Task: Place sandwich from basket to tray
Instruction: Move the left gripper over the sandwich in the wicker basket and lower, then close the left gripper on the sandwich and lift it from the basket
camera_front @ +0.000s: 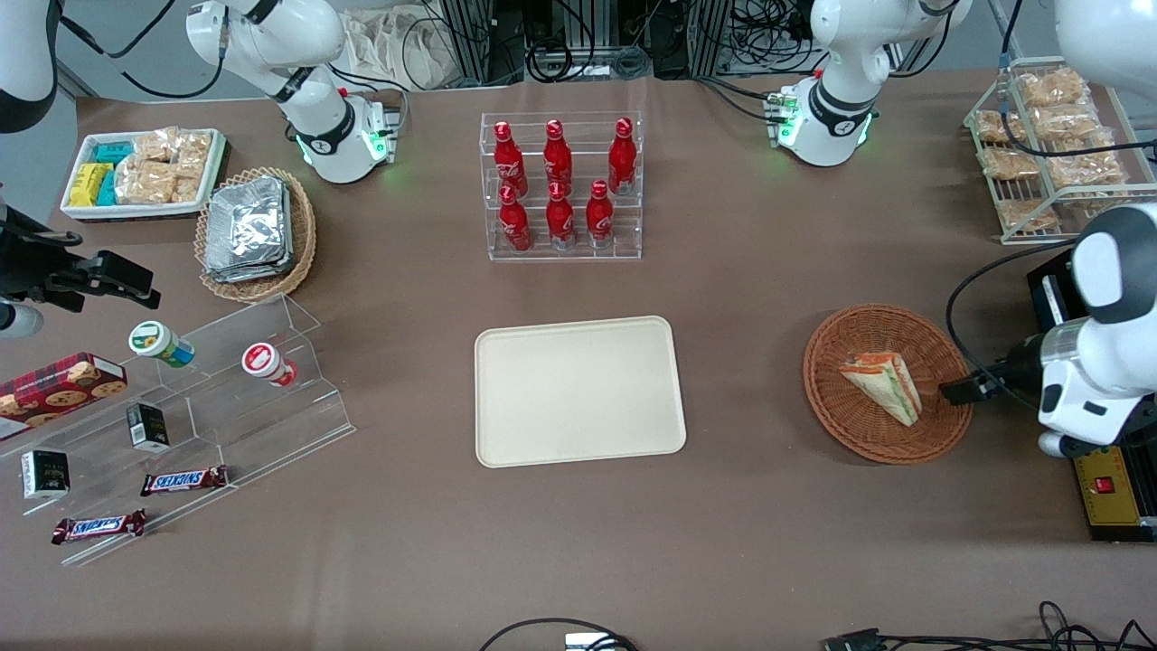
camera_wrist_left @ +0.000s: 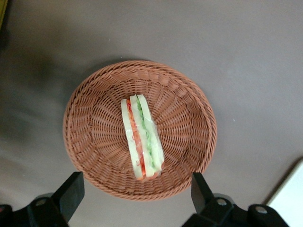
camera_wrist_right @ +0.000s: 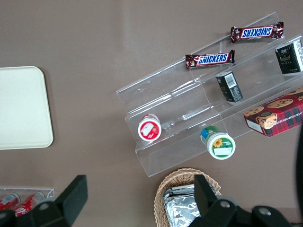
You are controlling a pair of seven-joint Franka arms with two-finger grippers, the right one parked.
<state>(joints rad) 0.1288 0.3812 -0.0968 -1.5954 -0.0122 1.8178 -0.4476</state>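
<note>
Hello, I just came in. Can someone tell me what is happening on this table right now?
The left arm's gripper hovers above the reddish-brown basket with its fingers open, holding nothing. The sandwich lies in that basket, untouched. The cream tray, where the sandwich should go, sits at the middle of the table with nothing on it. So the move has not started; the arm looks lined up to come down for a grasp.
</note>
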